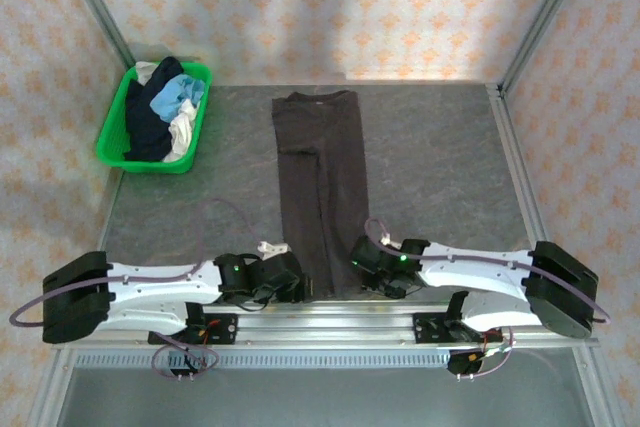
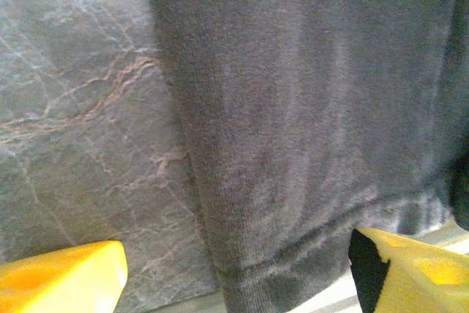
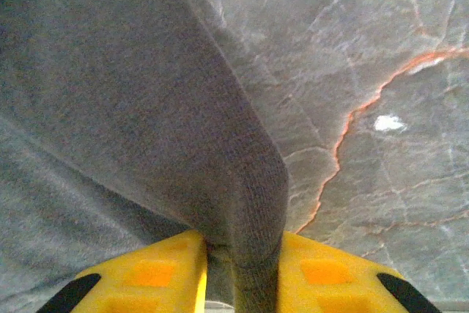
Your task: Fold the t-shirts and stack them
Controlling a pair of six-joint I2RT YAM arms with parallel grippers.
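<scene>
The dark brown-grey t-shirt (image 1: 320, 187) is lying along the middle of the grey marbled worktop (image 1: 440, 167) as a long narrow strip, seemingly folded in from both sides. The right pincer (image 3: 242, 273) is part open around its near right edge, with the cloth between yellow fingers (image 3: 161, 269). The left pincer (image 2: 238, 276) is standing open over the near left hem.
</scene>
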